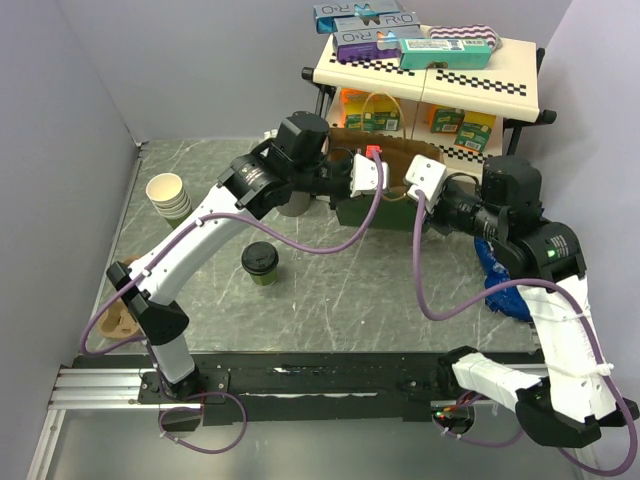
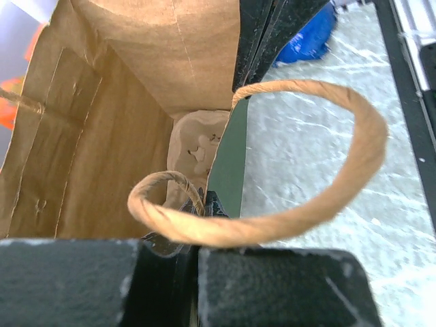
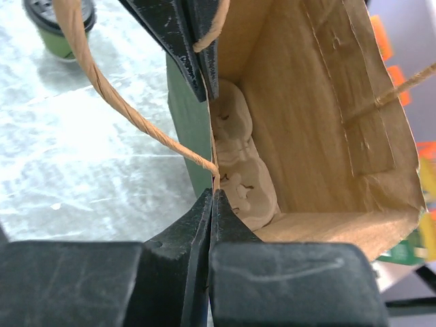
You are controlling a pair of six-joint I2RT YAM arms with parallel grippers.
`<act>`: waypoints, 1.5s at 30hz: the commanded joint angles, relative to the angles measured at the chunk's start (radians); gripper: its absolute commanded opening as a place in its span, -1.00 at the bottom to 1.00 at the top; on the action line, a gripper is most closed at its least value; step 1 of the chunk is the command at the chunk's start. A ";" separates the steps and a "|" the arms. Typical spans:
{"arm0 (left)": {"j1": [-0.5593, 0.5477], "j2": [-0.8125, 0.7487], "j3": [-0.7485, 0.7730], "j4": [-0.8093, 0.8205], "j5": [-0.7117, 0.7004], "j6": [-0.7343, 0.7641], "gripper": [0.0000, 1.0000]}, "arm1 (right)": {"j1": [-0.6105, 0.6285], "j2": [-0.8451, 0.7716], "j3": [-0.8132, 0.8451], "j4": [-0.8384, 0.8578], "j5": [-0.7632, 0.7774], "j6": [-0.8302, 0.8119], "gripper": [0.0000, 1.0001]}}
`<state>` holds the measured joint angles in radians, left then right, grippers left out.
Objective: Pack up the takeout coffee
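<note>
Presently the left gripper (image 2: 197, 218) and the right gripper (image 3: 212, 204) are each pinched shut on the near rim of the paper bag (image 3: 320, 102), close together. Risk: an uneven pull tears the thin rim, or it slips and the mouth collapses. The twine handle (image 2: 354, 157) may snag. The takeout coffee (image 1: 262, 262) stands well apart, left of the left gripper and nearer the bases, unheld.

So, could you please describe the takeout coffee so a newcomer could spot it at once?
On the grey marble table, look nearer than the open paper bag, just left of centre. The takeout coffee stands there: a small green cup with a black lid, unlike the lidless cream cups farther left.
</note>
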<state>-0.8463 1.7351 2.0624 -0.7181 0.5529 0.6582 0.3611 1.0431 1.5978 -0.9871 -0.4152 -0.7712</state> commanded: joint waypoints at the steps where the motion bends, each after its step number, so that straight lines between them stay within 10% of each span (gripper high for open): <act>1: -0.005 0.014 0.079 0.065 -0.019 0.014 -0.99 | -0.007 0.011 0.086 0.047 0.003 -0.023 -1.00; 33: -0.020 0.000 0.058 0.072 -0.028 0.009 -0.99 | -0.007 -0.025 0.030 0.062 -0.020 0.049 -1.00; 34: -0.020 0.000 0.054 0.074 -0.033 0.004 -0.58 | -0.007 -0.026 0.027 0.067 -0.014 0.050 -1.00; 37: -0.025 -0.026 0.001 0.126 -0.062 -0.006 0.92 | -0.010 -0.043 -0.001 0.106 0.021 0.064 0.10; 40: -0.028 -0.069 -0.077 0.200 -0.093 -0.017 0.99 | -0.008 -0.064 -0.018 0.145 0.047 0.085 0.89; 45: -0.030 -0.080 -0.091 0.194 -0.110 0.003 0.99 | -0.008 -0.072 -0.024 0.160 0.055 0.095 1.00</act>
<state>-0.8684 1.7107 1.9629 -0.5858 0.4698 0.6586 0.3553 0.9928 1.5745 -0.8948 -0.3798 -0.6991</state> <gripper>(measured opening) 0.993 0.995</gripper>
